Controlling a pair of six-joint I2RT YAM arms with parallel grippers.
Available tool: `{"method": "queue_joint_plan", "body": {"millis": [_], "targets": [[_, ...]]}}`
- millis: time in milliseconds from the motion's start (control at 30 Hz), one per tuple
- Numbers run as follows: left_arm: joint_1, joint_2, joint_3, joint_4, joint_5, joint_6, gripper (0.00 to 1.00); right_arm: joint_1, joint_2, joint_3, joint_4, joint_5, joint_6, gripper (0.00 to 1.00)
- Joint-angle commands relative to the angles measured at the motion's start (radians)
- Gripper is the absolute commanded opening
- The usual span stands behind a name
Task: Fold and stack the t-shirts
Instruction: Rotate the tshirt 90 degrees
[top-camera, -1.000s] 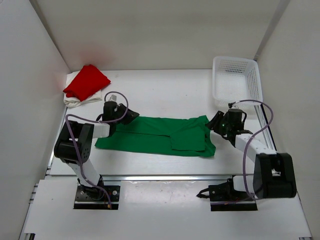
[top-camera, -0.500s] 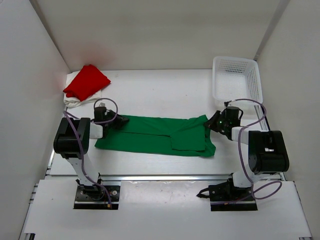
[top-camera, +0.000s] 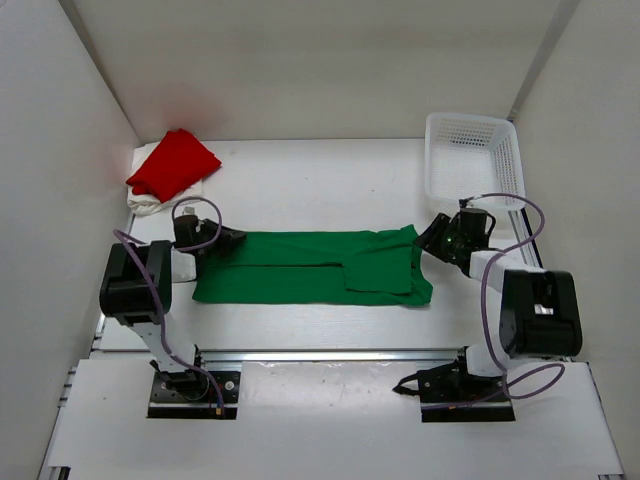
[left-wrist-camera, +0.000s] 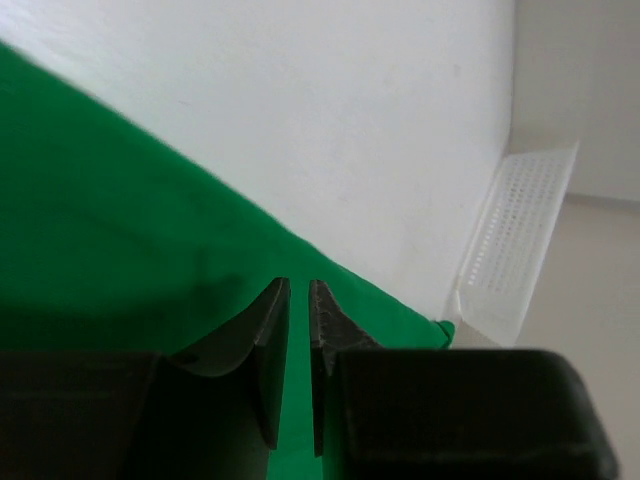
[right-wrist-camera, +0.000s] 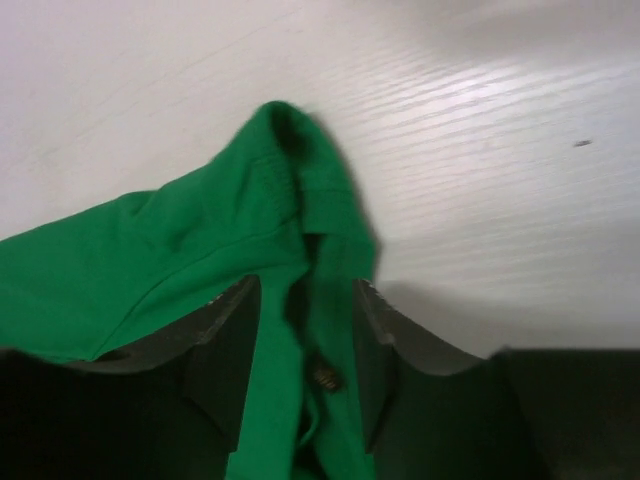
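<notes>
Looking down from above, I see the green shirt (top-camera: 310, 275) lying flat on the table (top-camera: 320, 180) as a long band stretched between my two arms. My left gripper (top-camera: 232, 238) sits low at its left end and my right gripper (top-camera: 432, 232) at its right end. The red shirt (top-camera: 172, 165) lies folded on top of the white shirt (top-camera: 150, 203) in the far left corner, well apart from the green one. The basket (top-camera: 470, 125) stands at the far right, near my right arm

From my left wrist, the left gripper (left-wrist-camera: 298, 285) has its jaws pressed almost together, only a thin slit between them, just above the green shirt (left-wrist-camera: 100, 220), which fills the lower left. Bare table (left-wrist-camera: 300, 120) and the basket (left-wrist-camera: 510, 250) lie beyond

From my right wrist, the right gripper (right-wrist-camera: 305, 285) has its jaws spread, with a bunched ridge of green shirt (right-wrist-camera: 200, 230) running loose between them and bare table (right-wrist-camera: 500, 150) beyond
</notes>
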Motion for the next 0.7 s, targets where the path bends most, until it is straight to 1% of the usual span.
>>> {"method": "queue_joint_plan", "body": {"millis": [0, 33, 67, 100, 133, 167, 200, 267, 300, 333, 400, 433, 467, 500, 533, 567, 600, 633, 667], "targets": [[-0.05, -0.144, 0.014, 0.013, 0.009, 0.02, 0.26, 0.05, -0.142, 0.034, -0.072, 0.083, -0.046, 0.39], [-0.11, -0.185, 0.016, -0.016, 0.001, 0.04, 0.26, 0.096, -0.181, 0.026, -0.083, 0.104, -0.04, 0.34], [-0.136, -0.225, 0.034, -0.057, -0.016, 0.071, 0.26, 0.139, -0.196, 0.011, -0.088, 0.108, -0.044, 0.23], [-0.185, -0.247, 0.039, -0.084, -0.039, 0.107, 0.27, 0.166, -0.213, -0.003, -0.092, 0.114, -0.032, 0.14], [-0.251, -0.283, 0.039, -0.114, -0.063, 0.146, 0.27, 0.262, -0.212, -0.018, -0.085, 0.127, -0.026, 0.1], [-0.309, -0.311, 0.036, -0.127, -0.068, 0.158, 0.27, 0.295, -0.182, -0.018, -0.089, 0.139, -0.02, 0.08], [-0.339, -0.333, 0.034, -0.142, -0.086, 0.184, 0.27, 0.352, -0.16, -0.006, -0.097, 0.141, -0.02, 0.05], [-0.426, -0.359, 0.004, -0.15, -0.091, 0.198, 0.27, 0.413, -0.059, 0.014, -0.096, 0.15, -0.017, 0.04], [-0.446, -0.376, -0.022, -0.145, -0.08, 0.198, 0.27, 0.436, 0.005, 0.038, -0.096, 0.147, -0.008, 0.03], [-0.463, -0.38, -0.036, -0.139, -0.056, 0.183, 0.28, 0.446, 0.027, 0.067, -0.102, 0.133, -0.011, 0.02], [-0.483, -0.419, -0.1, -0.11, -0.039, 0.172, 0.28, 0.446, 0.121, 0.104, -0.082, 0.133, -0.006, 0.02], [-0.483, -0.428, -0.11, -0.118, -0.034, 0.178, 0.28, 0.432, 0.151, 0.145, -0.091, 0.127, -0.012, 0.0], [-0.492, -0.463, -0.128, -0.131, -0.027, 0.192, 0.29, 0.415, 0.217, 0.222, -0.112, 0.105, -0.029, 0.0], [-0.498, -0.489, -0.14, -0.154, -0.028, 0.21, 0.28, 0.408, 0.283, 0.263, -0.141, 0.098, -0.037, 0.0], [-0.497, -0.526, -0.15, -0.192, -0.048, 0.23, 0.3, 0.392, 0.358, 0.354, -0.155, 0.084, -0.043, 0.0], [-0.509, -0.558, -0.151, -0.22, -0.056, 0.25, 0.3, 0.382, 0.4, 0.468, -0.187, 0.07, -0.064, 0.0], [-0.502, -0.584, -0.169, -0.231, -0.069, 0.259, 0.32, 0.372, 0.497, 0.63, -0.248, 0.044, -0.067, 0.0], [-0.494, -0.618, -0.186, -0.242, -0.071, 0.264, 0.32, 0.36, 0.606, 0.717, -0.322, 0.021, -0.086, 0.0], [-0.486, -0.644, -0.199, -0.263, -0.082, 0.27, 0.33, 0.357, 0.729, 0.918, -0.371, 0.01, -0.109, 0.0]]}}
